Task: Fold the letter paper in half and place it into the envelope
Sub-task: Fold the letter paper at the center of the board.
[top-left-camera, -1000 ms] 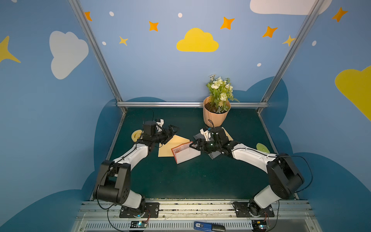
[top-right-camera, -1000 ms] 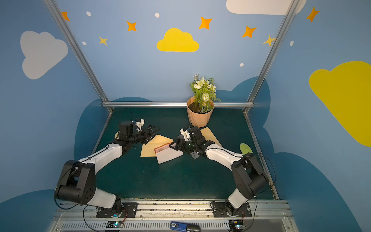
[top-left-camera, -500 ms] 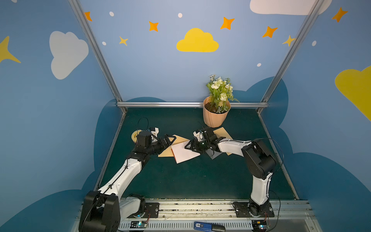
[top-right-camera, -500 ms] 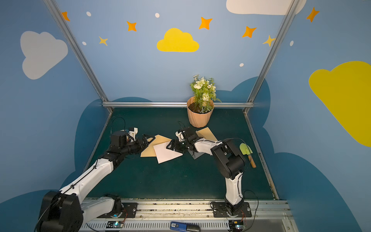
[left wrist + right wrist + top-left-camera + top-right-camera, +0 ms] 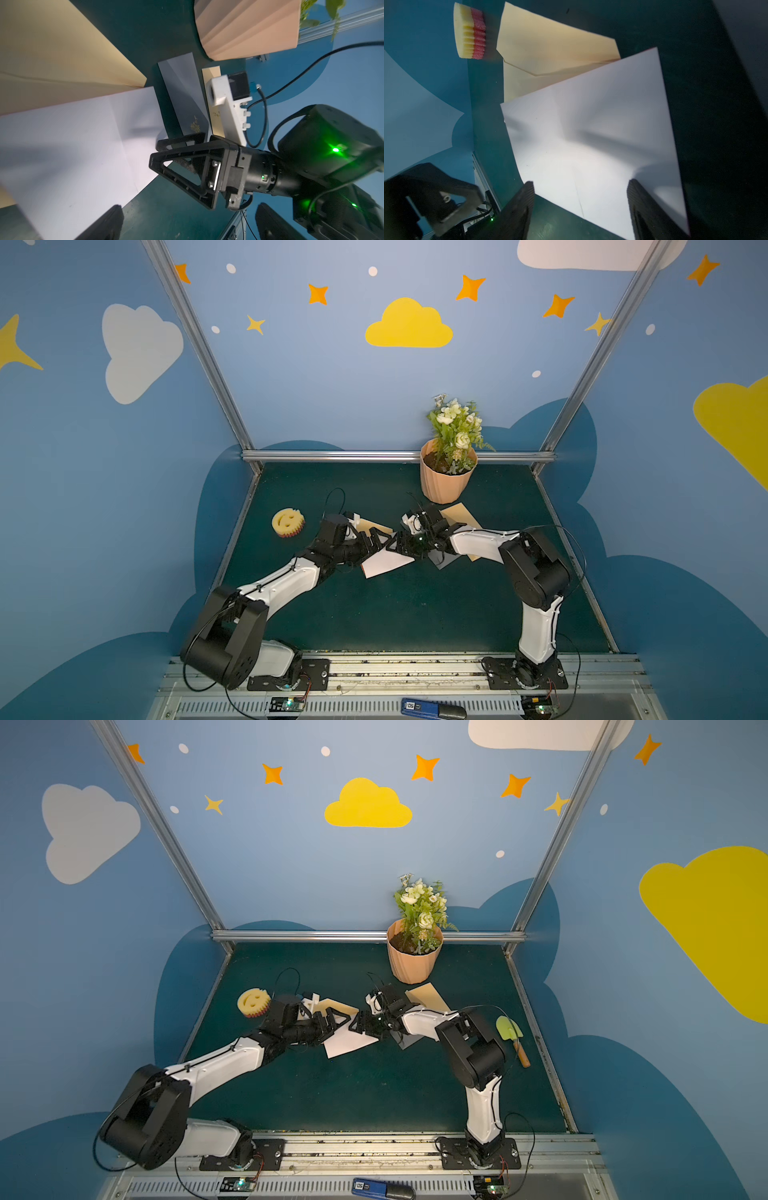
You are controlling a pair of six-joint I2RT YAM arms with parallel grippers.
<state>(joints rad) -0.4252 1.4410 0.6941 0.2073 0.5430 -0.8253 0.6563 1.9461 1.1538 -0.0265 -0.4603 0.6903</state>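
hidden or cut off. in both top views the left claw (image 5: 376, 546) and the right claw (image 5: 397, 546) sit tip to tip above the far edge of the flat white letter paper (image 5: 386, 563) and cover that edge. the tan paper envelope (image 5: 376, 527) lies beneath the left claw, and only a corner strip shows there. the wrist views show the paper overlapping one long edge of the envelope. the paper carries crease lines; whether it is one layer or two cannot be told. a thin red edge shows at its near left corner.

claw state. left claw: fingers (image 5: 104, 224) wide apart, nothing between them, only the tips in frame. right claw: fingers (image 5: 521, 207) apart, straddling one paper edge, not clamped; contact with the sheet cannot be told.

a grey card with a gold emblem (image 5: 182, 99) and a second tan envelope (image 5: 459, 516) are partly hidden under the right arm.

surface and room. dark green table (image 5: 395, 614). on it: a ribbed peach flower pot with white flowers (image 5: 444, 485) at the back, a yellow smiley-face sponge (image 5: 287, 523) at the left, a pale green spatula with a wooden handle (image 5: 512, 1033) at the right. blue walls with painted clouds and stars; aluminium frame posts.
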